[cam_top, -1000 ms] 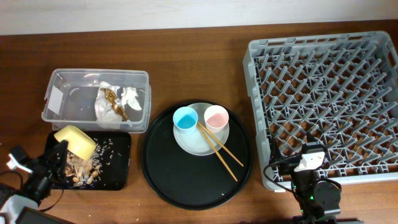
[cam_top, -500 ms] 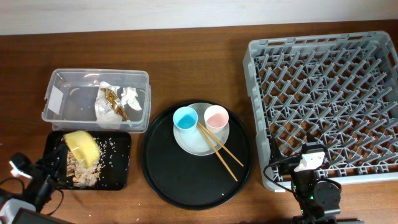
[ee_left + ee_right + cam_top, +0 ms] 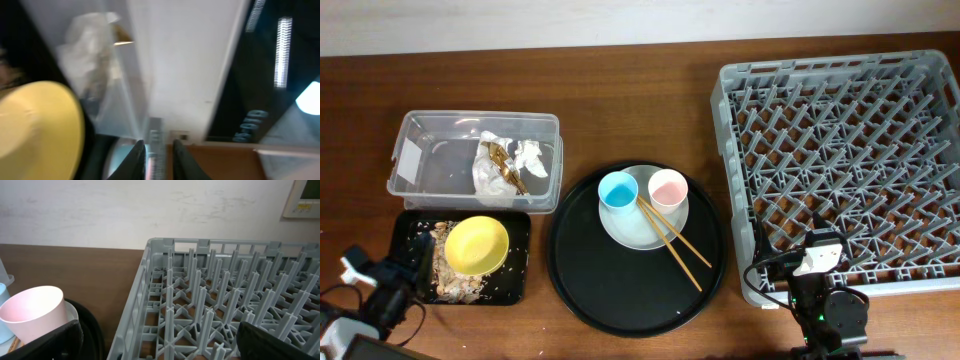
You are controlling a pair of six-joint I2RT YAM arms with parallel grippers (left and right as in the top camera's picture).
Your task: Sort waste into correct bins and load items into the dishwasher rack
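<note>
The yellow bowl (image 3: 477,245) sits mouth-up in the shallow black tray (image 3: 516,272), resting on the pale food scraps (image 3: 453,287) scattered under and around it. It looks empty, so I judge the tipping-out to be finished and the step in hand to be getting the bowl out of the bin. Just above, the clear tub (image 3: 445,165) holds the crumpled napkin (image 3: 528,155) and the brown-gold wrapper (image 3: 505,165), so the waste seems sorted (nothing loose shows on the table).

The left gripper (image 3: 420,262) is at the tray's left end, right beside the bowl. It is opening and has let go of the rim.

To the right, the big round black tray (image 3: 610,290) carries the plate (image 3: 630,232), with the blue cup (image 3: 617,190) and pink cup (image 3: 668,187) standing on it and the chopsticks (image 3: 672,243) lying slantwise off its edge. Further right is the grey rack (image 3: 728,150), with nothing in it.

The right gripper (image 3: 160,341) waits at the rack's near left corner, fingers spread wide and gripping nothing (the pink cup is in plain sight of its camera).

Loading comes next. The bowl needs a firm pinch on its rim and a lift clear of the scraps. It is well apart from the rack, so the left arm would have a long reach.
</note>
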